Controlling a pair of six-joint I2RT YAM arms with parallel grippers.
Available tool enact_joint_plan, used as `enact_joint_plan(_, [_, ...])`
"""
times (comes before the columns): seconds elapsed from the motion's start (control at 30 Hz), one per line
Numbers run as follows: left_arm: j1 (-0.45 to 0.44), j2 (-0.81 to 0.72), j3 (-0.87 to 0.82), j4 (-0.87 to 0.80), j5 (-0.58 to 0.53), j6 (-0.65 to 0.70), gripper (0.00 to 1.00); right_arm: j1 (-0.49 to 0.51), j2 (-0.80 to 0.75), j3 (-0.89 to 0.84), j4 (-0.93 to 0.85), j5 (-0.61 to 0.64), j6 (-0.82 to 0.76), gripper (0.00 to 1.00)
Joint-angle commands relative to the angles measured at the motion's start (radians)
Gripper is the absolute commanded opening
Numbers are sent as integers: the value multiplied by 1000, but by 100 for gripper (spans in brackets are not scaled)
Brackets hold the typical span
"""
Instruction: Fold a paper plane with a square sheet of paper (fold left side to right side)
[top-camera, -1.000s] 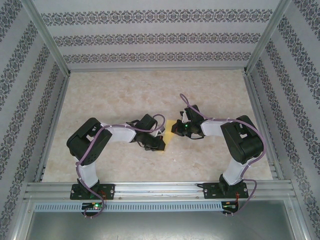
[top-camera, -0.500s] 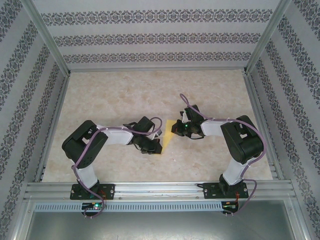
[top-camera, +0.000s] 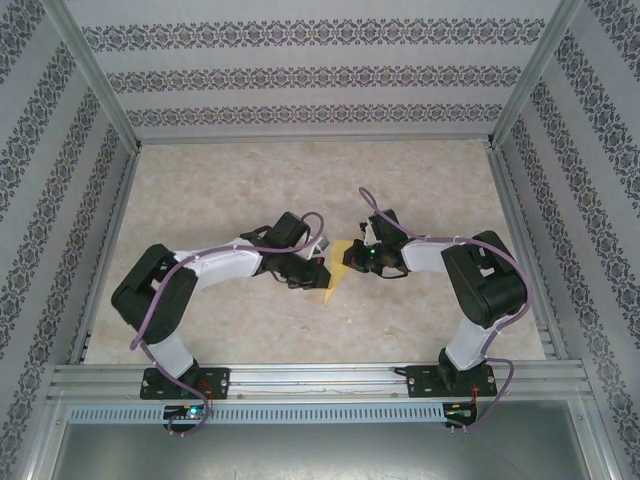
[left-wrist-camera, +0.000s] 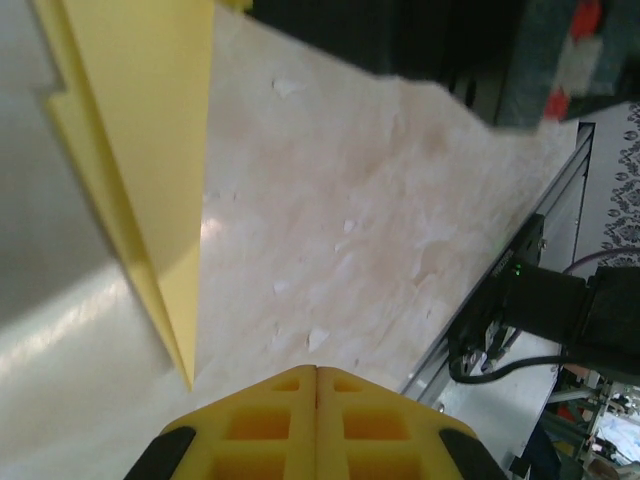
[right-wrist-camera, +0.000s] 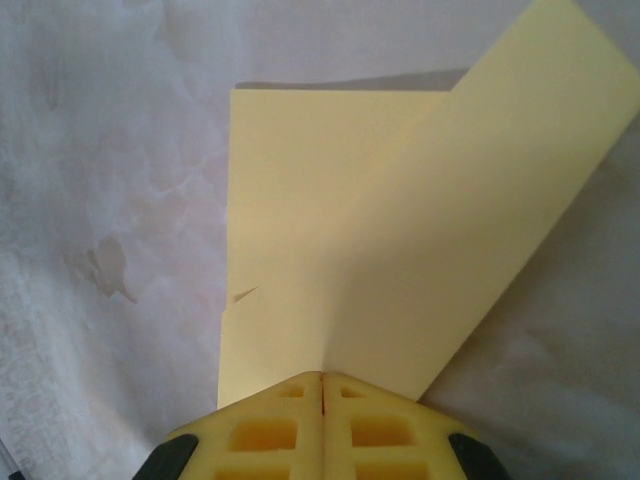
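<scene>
We see the left gripper closed beside the pointed, folded pale-yellow paper sheet, the right gripper closed on its edge.

I can read nothing here: no word, label, brand, number or sign stands legibly on any surface that I see.
</scene>
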Motion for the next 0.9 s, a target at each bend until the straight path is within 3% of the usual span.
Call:
enact_joint_plan(0.0, [8,77,50,-24,-1,39,4,11,61,-42,-166,128,-24,0])
enact_joint_plan(0.27, [8,209,110,-43,-74,68,1,17,45,-20,-162,92,-18,0])
enact_joint_plan(0.53, [8,217,53,-98,-163,95,0,-8,-33,60,-157,0,-21,0])
enact_joint_plan(0.87, [8,222,30,-77,-160,87,0,-76,-18,105,-85,-83,-32,0])
